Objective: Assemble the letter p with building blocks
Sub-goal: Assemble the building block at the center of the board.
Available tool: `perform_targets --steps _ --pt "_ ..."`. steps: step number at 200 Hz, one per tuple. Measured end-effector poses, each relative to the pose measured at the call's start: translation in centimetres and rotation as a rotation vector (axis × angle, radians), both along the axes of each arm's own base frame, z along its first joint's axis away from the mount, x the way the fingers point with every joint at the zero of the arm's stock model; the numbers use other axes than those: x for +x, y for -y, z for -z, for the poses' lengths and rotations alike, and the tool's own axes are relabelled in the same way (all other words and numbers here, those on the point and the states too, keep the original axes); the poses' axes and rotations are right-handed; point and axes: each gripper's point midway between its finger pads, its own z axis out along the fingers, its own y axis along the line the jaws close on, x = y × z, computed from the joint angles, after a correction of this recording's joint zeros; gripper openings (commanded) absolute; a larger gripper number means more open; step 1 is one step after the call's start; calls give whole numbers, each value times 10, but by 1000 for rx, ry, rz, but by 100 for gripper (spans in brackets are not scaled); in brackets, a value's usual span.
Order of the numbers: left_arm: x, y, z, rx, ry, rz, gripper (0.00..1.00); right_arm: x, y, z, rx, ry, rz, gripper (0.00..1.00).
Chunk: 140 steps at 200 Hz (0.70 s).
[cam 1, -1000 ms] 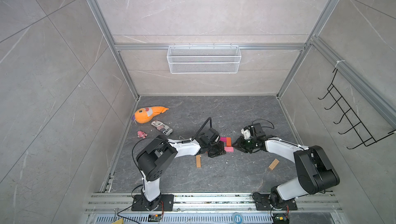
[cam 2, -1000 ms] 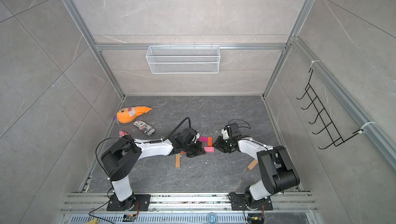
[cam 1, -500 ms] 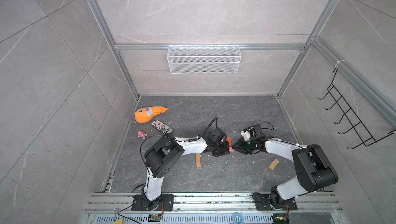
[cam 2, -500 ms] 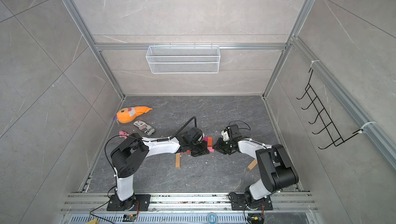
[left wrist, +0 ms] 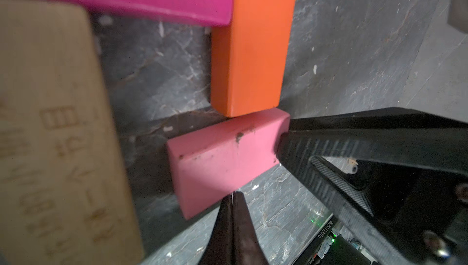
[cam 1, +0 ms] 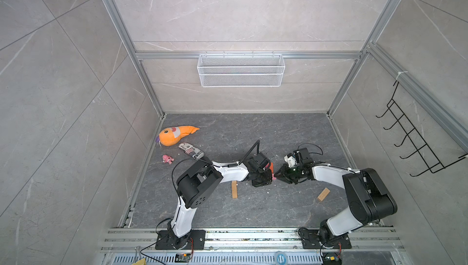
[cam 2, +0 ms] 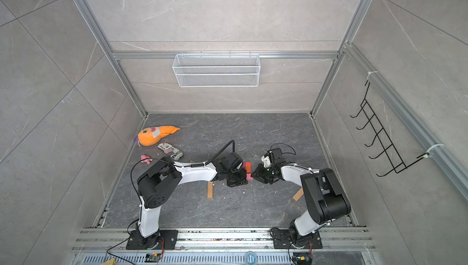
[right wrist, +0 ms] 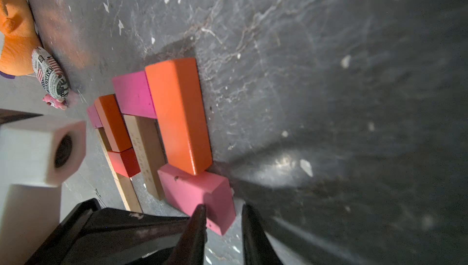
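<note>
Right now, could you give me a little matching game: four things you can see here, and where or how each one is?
Things:
1 light pink brick
2 left gripper
3 orange plush toy
4 wire basket

Places or states:
A on the floor, far left corner
B shut, tips at a brick's long side
C hung on the back wall
D against the orange brick's end

Pairs: 1-D, 2-B, 3-A, 4-C

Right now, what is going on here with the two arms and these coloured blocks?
Both arms work on a flat letter P of blocks. The left gripper, shut, touches its tip to the long side of the light pink block, which lies askew at the orange block's end. The right gripper has its jaws apart at the pink block's end; whether it clamps I cannot tell. One tan block lies loose on the floor.
</note>
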Motion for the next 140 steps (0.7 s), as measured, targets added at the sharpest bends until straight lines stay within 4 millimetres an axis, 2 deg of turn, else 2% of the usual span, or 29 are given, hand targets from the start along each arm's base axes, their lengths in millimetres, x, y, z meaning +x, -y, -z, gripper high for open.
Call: perform_targets --steps 140 --pt "7 -7 4 43 -1 -67 0 1 -8 1 47 -4 -22 29"
